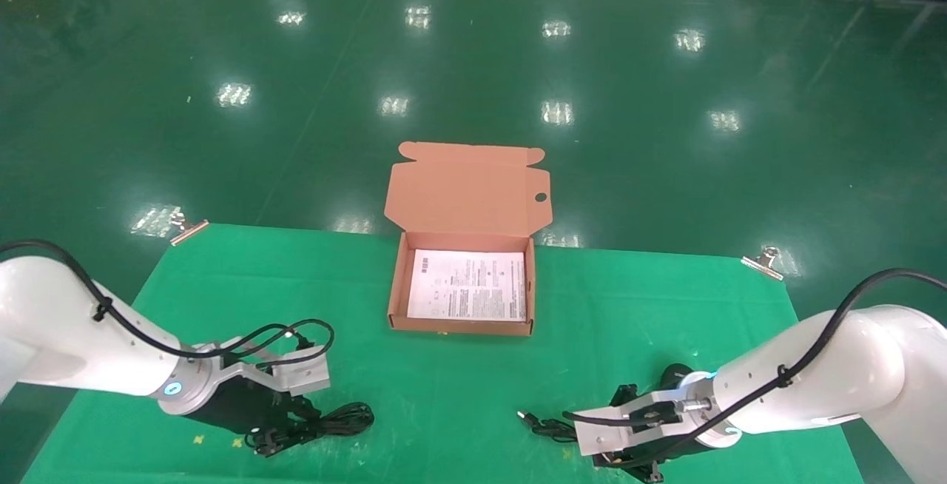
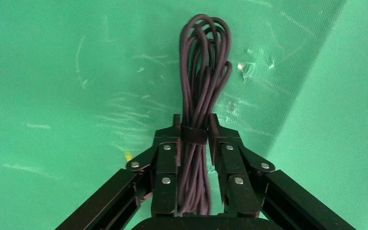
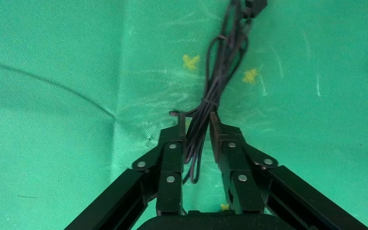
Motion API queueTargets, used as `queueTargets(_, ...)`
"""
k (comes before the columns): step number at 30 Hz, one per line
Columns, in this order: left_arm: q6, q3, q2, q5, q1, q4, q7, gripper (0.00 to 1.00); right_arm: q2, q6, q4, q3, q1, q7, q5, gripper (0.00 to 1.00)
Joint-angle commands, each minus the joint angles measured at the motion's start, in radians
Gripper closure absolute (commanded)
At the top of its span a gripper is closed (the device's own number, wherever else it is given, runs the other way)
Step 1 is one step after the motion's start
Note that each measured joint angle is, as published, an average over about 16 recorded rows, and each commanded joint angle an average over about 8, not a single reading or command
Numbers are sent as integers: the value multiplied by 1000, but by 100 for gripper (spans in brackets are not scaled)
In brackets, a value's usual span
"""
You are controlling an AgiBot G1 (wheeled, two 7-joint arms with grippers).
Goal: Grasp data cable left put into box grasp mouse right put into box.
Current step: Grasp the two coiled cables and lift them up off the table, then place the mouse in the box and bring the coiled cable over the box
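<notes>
The data cable [image 1: 342, 420] is a black strapped bundle lying on the green cloth at the near left. My left gripper [image 1: 292, 431] is closing on it at the strap, with the bundle [image 2: 202, 81] running out between the fingers [image 2: 165, 158]. My right gripper [image 1: 629, 436] is low at the near right, closing around the mouse's looped cord [image 3: 206, 112]. The cord's plug end [image 1: 529, 417] lies to the left. The black mouse [image 1: 673, 377] shows partly behind the right wrist. The open box [image 1: 459, 327] with its white sheet [image 1: 467, 286] sits at mid table, with nothing else inside.
The box lid [image 1: 466, 188] stands open toward the far side. The green cloth [image 1: 459, 395] covers the table, clipped at the far corners [image 1: 189, 230]. Yellow marks [image 3: 190, 60] dot the cloth near the cord.
</notes>
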Motion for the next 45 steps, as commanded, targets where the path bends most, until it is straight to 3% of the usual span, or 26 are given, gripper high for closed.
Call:
queueTargets(1,0,0,0,0,0,0,0,100,0,0,0,0,0,0,0,100)
queueTargets(14,1,0,-6,2,-7,-7,5,100,15,-1,12,9,16,5,1,100)
queueTargets(22,-3,-6,-66,22,-95,-103,35,100,113,9,126,64,103,54,1,100)
queueTargets(31,-62,-10,-107,75,-178,-265,-8,100,173,64,237,126,208,83,-19,100)
queueTargets(38,-141,-21,-95,114,-222,-384,-53,100,118,133,246,160,291,46,-14,100)
queueTargets(45,-208,-24,-53,152,-255,-449,-70,100,2,213,147,186,372,-53,31,100)
